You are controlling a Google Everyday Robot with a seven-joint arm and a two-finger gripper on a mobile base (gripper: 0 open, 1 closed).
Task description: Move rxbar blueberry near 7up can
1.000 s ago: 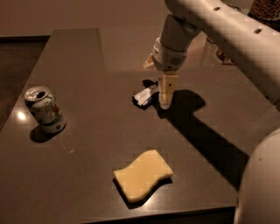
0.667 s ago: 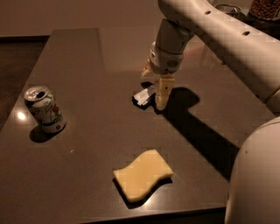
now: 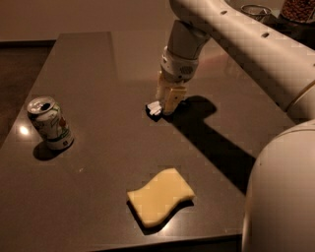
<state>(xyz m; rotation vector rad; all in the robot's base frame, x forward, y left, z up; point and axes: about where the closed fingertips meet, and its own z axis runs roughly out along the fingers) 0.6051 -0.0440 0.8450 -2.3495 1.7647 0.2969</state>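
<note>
Camera view: My claw [image 3: 167, 102] points straight down at a dark brown table [image 3: 98, 69], its tip at the tabletop beside the rxbar blueberry [image 3: 154, 108]. The small dark bar with its white panel lies flat on the surface and shows just left of the claw's tip. The claw is about a third open and closing, but I cannot tell whether it has hold of the bar. My pale arm [image 3: 236, 34] reaches in from the upper right and throws a hard black shadow across the table to the right of the claw. The 7up can [image 3: 49, 123] stands upright well to the left of the claw and a little nearer the camera, close to the table's left edge and well apart from the bar. A pale yellow wavy sponge [image 3: 161, 197] lies flat on the near side of the claw, by the table's front edge. Up and to the right of the claw, past the arm, a glass jar [image 3: 256, 11] sits at the top of the view. A plain light wall [image 3: 74, 17] runs behind the table, with dark floor [image 3: 19, 74] at left.
</note>
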